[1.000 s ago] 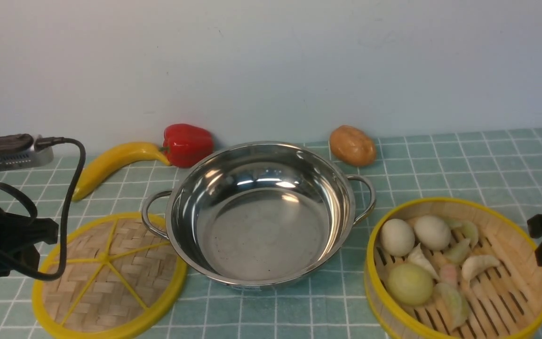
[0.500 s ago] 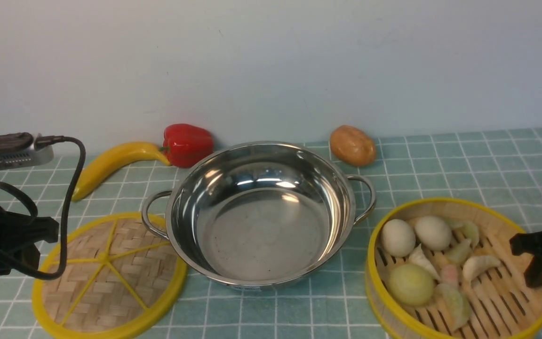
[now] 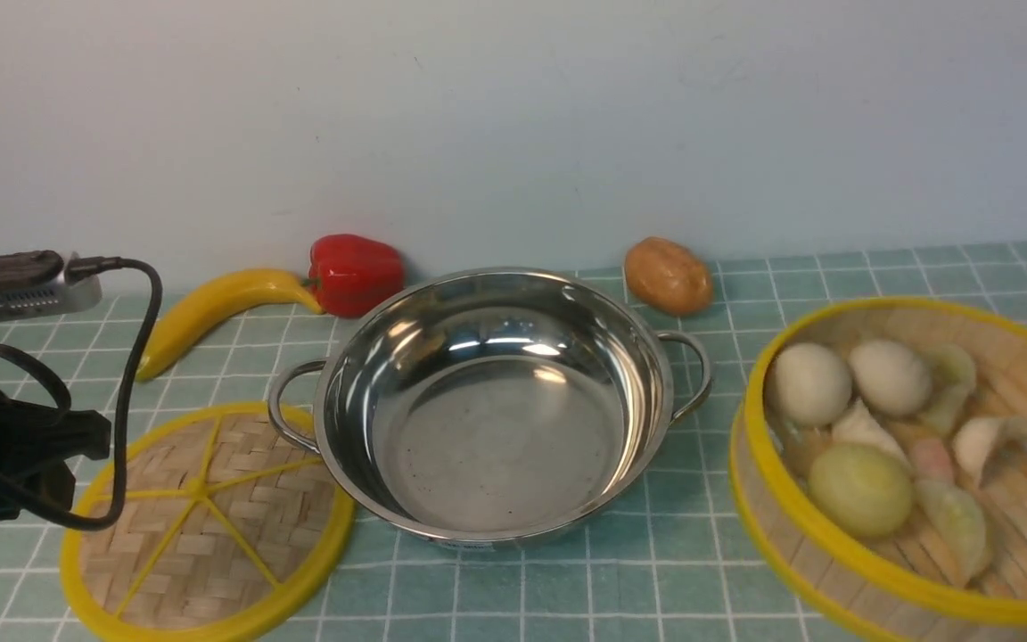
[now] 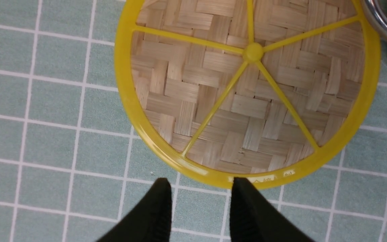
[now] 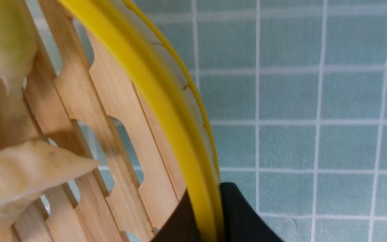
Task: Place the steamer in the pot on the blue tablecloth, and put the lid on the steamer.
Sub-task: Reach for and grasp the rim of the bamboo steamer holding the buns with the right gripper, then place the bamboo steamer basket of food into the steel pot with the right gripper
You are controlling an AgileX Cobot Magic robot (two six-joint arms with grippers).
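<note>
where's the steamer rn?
Front view: the steamer is at the far right, just right of the pot, tilted and partly cut off by the frame edge. The right wrist view shows the right tool pinching its yellow rim.

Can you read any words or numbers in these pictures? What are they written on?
Lid: little pale stamped marks on its yellow rim, too small and blurred to read.
Pot, steamer, blue tablecloth: no words or numbers showing.
Nothing else in view can be read.
</note>
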